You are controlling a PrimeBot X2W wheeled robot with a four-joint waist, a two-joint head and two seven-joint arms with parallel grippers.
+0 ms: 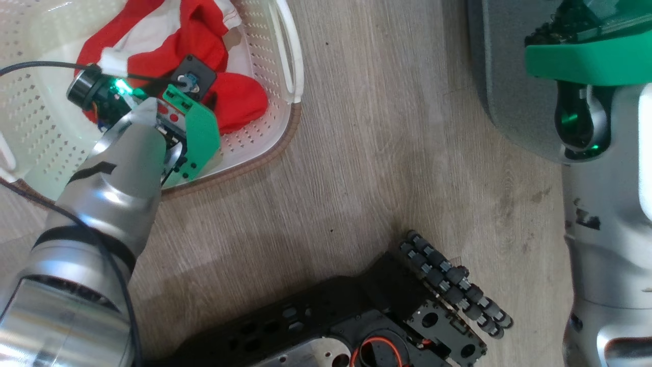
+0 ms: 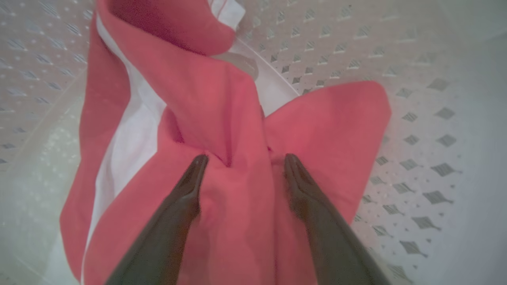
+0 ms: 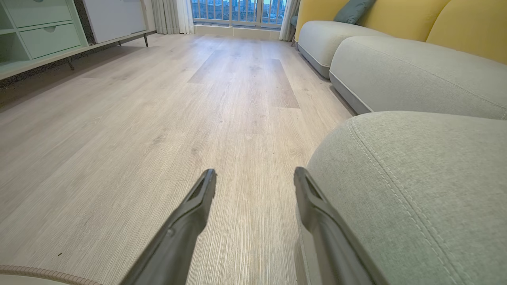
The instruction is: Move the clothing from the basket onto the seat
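Head view: left forearm (image 1: 127,168) and its wrist cover the near part of the clothing (image 1: 239,102). The basket (image 1: 265,132) is cut by the top and left edges. The seat (image 1: 504,76) is cut by the top edge and partly behind the right forearm (image 1: 601,229). Left wrist view: basket floor under the fabric hidden, far-right wall blurred. Right wrist view: basket rim clipped at the bottom-left corner.

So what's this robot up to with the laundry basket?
The robot's left pincer is down in the basket, jaws open either side of a fold in the red clothing, which it has not yet gripped. The right pincer hangs open and empty above the floor, beside the seat.
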